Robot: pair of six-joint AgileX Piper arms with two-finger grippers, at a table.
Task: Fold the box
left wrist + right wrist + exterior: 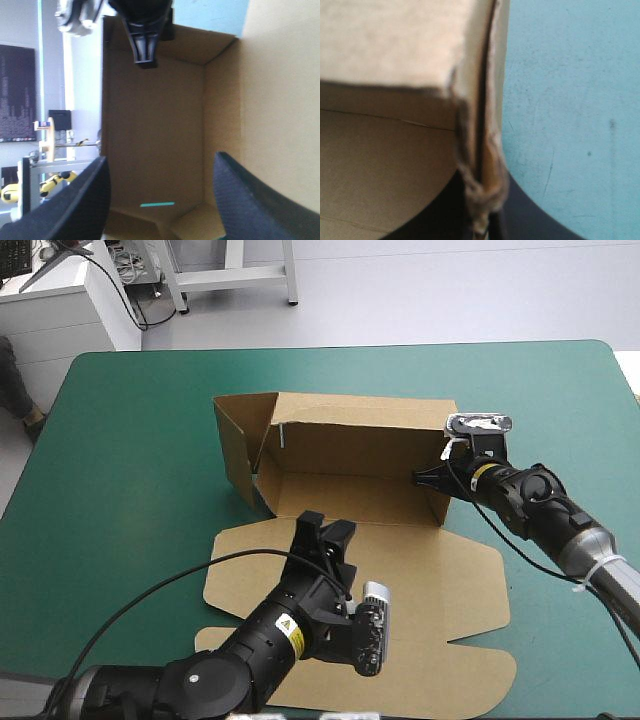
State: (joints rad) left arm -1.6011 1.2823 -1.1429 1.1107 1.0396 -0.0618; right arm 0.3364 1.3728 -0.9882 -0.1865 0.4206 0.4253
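The brown box [350, 455] stands mid-table as an open tray with its back and side walls raised. Its lid [400, 590] lies flat toward the near edge. My left gripper [325, 532] hovers open over the tray's front edge. In the left wrist view its gripper [160, 160] holds nothing, and the tray's back wall lies ahead. My right gripper [430, 478] is at the tray's right wall, reaching in from the right. In the right wrist view the gripper [481, 200] is shut on that wall's doubled edge [485, 125]. The left wrist view shows the right gripper [145, 45] at the tray's far end.
The box's left end wall [240, 450] stands angled outward with a flap. A slot in the box's back wall shows the teal-green cover. Bare cover [120, 490] lies left of the box and beyond the right wall [570, 100].
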